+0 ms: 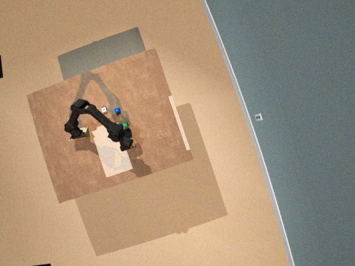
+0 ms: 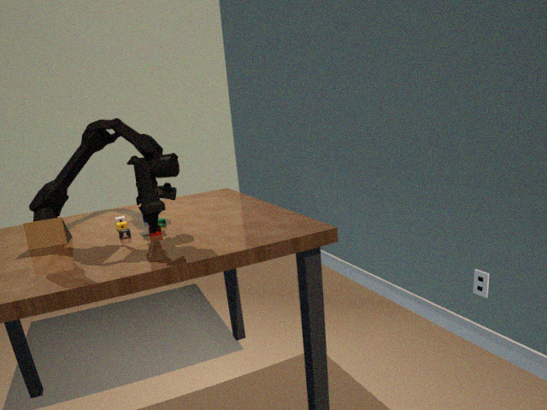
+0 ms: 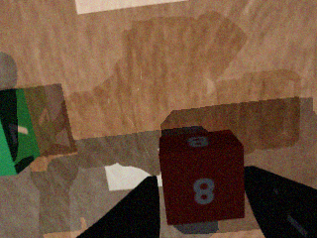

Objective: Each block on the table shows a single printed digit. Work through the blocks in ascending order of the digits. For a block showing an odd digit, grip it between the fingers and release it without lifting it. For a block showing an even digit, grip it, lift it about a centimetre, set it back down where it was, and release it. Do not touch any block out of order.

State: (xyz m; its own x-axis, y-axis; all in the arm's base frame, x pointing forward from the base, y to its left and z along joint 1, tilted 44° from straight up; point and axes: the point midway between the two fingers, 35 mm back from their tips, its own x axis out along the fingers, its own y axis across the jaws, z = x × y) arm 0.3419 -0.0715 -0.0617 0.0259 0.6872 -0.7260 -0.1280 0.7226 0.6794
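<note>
The red block [image 3: 204, 169] [image 2: 155, 233] shows an 8 and stands on the table, its face in shadow in the wrist view. My gripper [image 3: 200, 180] [image 2: 154, 231] is slightly open around it, one finger close to each side. The green block [image 3: 10, 161] [image 2: 161, 222] [image 1: 125, 124] stands beside it, at the wrist view's left edge; its digit is not readable. The blue block [image 1: 117, 110] is farther back. The white block [image 1: 104, 109] [image 2: 120, 219], yellow block [image 2: 121, 226] and black block [image 2: 125, 234] stand in a row. The arm hides the red block in the top view.
The wooden table [image 1: 155, 128] [image 2: 229, 229] bears a tan box-like piece [image 2: 46, 232] by the arm's base. A pale rectangular patch [image 1: 123, 164] lies on the table beside the arm. A narrow white strip [image 1: 179, 123] runs along one table edge.
</note>
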